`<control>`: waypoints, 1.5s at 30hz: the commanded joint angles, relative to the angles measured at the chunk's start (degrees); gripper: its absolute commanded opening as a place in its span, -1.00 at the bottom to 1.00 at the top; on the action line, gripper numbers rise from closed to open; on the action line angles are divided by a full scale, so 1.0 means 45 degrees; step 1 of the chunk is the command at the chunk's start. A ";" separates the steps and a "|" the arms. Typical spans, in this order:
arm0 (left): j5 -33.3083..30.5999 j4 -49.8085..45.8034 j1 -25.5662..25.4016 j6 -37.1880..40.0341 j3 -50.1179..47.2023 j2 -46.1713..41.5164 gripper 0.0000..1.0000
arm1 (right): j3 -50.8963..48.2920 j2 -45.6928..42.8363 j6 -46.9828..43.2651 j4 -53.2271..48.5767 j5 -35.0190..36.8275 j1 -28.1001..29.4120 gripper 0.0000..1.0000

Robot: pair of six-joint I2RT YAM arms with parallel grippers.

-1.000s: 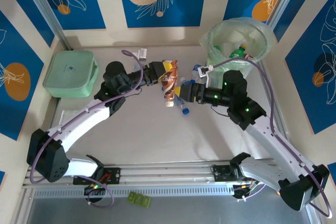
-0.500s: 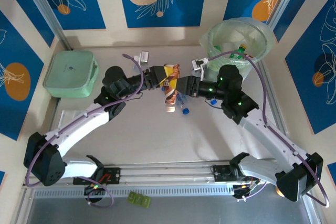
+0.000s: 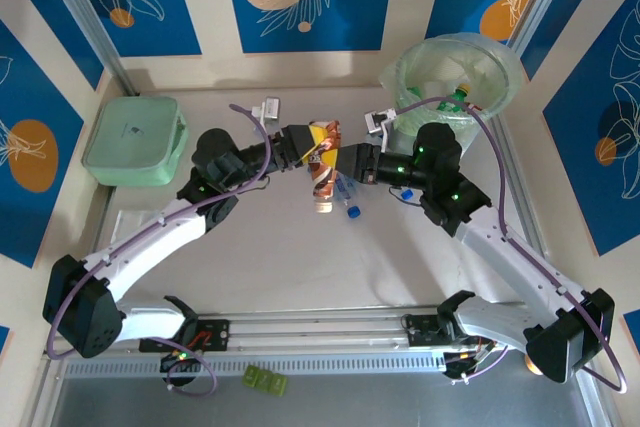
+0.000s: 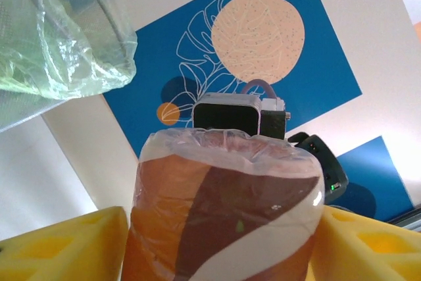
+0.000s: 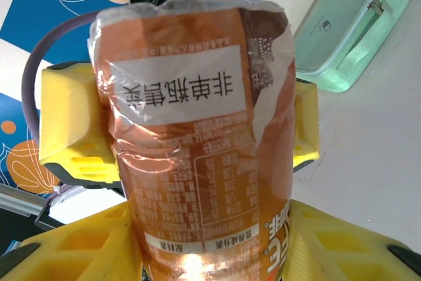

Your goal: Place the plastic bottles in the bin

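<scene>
Top external: an orange-brown bottle (image 3: 322, 175) sits between the two arms near the middle of the tabletop (image 3: 300, 257). The right gripper (image 3: 343, 160) is closed on it. The left gripper (image 3: 316, 145) flanks it, and whether it presses cannot be told. Blue-capped bottles (image 3: 349, 199) lie just beside it. The bin (image 3: 506, 53), at far right, holds a green bottle (image 3: 455, 99).

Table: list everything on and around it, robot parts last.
orange-brown bottle: one, orange-brown and white, mid-table, between both grippers
clear bottles: at least two, blue caps, lying on the table near the right gripper
green bottle: one, green, inside the bin
bin: one, translucent, pale green liner, far right
lidded box: one, mint green, far left
table: one, pale grey
left gripper: yellow pads flanking the orange-brown bottle
right gripper: yellow pads shut on it
</scene>
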 commanded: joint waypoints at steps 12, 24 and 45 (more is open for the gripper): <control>-0.1293 -0.7139 -0.0117 0.5822 0.1933 -0.1909 0.75 | 0.0274 -0.1303 -0.1150 -0.1703 0.0768 -0.0065 -0.13; -0.4077 -1.2097 -0.0138 1.0059 0.2665 -0.2911 0.75 | 0.4042 -0.0983 -0.5050 -0.8618 0.4465 -0.2235 -0.24; -0.4668 -1.1490 -0.0341 1.1652 0.0612 -0.2290 0.69 | 1.3023 0.7116 -0.7824 -1.0837 1.0194 -0.6422 -0.24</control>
